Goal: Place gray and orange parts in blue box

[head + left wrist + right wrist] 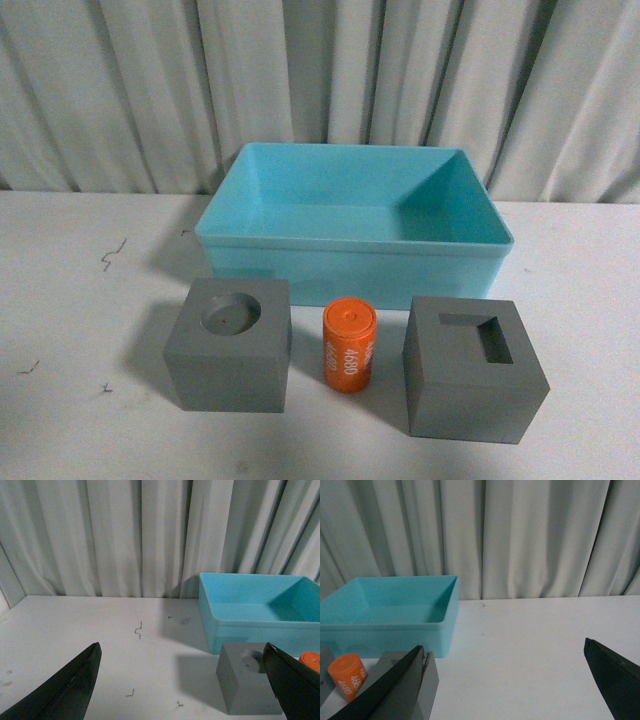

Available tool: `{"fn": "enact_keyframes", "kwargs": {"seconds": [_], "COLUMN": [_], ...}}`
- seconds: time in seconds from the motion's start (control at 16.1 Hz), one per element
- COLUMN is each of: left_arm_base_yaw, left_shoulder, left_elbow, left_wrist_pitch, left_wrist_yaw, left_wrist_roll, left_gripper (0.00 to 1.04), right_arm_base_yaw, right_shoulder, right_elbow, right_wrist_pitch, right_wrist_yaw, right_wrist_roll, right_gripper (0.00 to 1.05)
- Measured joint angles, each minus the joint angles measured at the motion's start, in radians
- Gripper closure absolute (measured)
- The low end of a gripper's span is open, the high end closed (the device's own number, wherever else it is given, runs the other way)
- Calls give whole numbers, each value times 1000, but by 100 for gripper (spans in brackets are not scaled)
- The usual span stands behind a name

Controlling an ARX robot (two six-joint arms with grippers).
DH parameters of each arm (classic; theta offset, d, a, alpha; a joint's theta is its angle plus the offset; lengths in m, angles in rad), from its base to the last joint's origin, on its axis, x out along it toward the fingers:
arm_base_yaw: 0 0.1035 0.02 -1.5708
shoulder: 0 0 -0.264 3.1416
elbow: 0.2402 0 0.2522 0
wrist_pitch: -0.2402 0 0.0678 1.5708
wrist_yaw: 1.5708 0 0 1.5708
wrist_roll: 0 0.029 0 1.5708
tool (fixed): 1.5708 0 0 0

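In the front view, a gray cube with a round recess sits at the left, an orange cylinder with white digits stands in the middle, and a gray cube with a rectangular slot sits at the right. Behind them is the empty blue box. Neither arm shows in the front view. My left gripper is open over bare table, the round-recess cube near one finger and the blue box beyond. My right gripper is open, with the slot cube, cylinder and box to one side.
A white tabletop carries everything, with small dark scuff marks at the left. Pleated gray curtains close off the back right behind the box.
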Motion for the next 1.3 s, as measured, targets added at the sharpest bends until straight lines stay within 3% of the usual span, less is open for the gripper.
{"fn": "enact_keyframes", "kwargs": {"seconds": [1.3], "left_arm_base_yaw": [0], "left_shoulder": [0], "left_elbow": [0], "left_wrist_pitch": [0], "left_wrist_yaw": [0], "left_wrist_roll": [0], "left_gripper": [7], "right_arm_base_yaw": [0], "right_shoulder": [0], "right_elbow": [0], "right_wrist_pitch": [0], "right_wrist_yaw": [0], "right_wrist_roll": [0], "right_gripper": [6]}}
